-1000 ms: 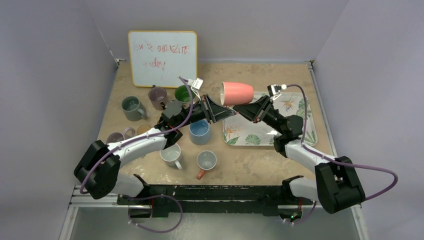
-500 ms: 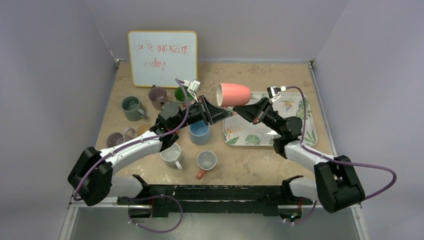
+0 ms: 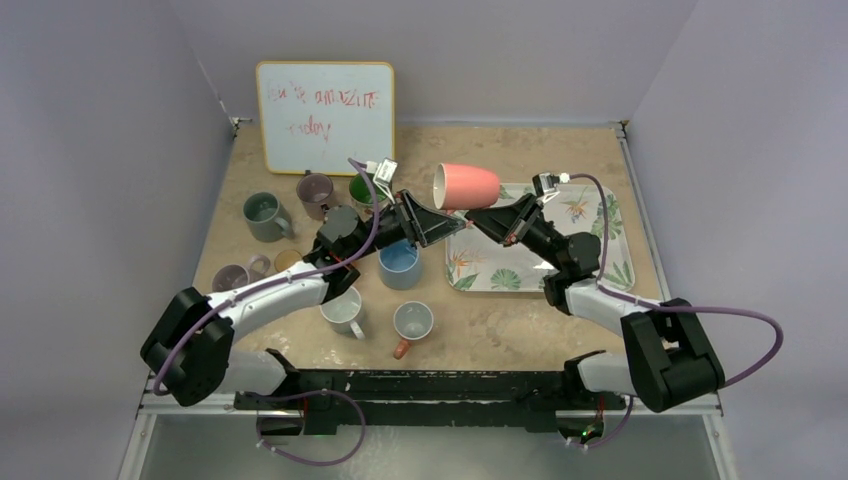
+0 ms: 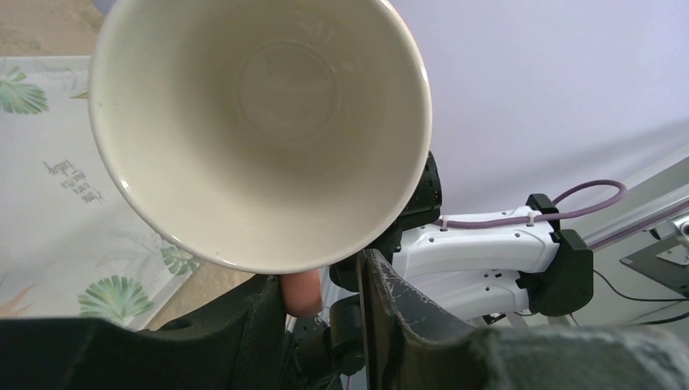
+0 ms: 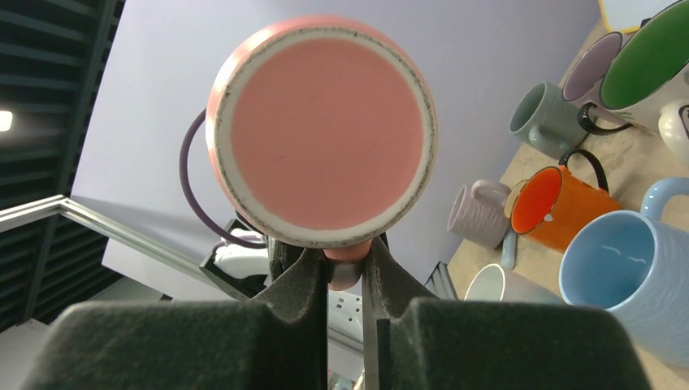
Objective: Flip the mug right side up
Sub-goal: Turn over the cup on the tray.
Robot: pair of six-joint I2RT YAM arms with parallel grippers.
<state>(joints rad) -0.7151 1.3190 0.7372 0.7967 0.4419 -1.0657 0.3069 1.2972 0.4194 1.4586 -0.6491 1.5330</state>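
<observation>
Pinching the mug [image 3: 468, 186] handle [image 4: 299, 294], right gripper [image 5: 345, 265] should hold firm while left gripper [image 4: 322, 294], jaws parted round it, backs off before uprighting.

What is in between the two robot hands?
The pink mug, lying on its side up in the air. The top view shows it. The right gripper pinches its handle, and the left gripper is at its mouth end.

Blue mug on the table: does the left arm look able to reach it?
Probably yes. The blue mug stands close beside the left hand, nothing covering it; the hand's jaws only need to leave the handle of the pink mug first.
</observation>
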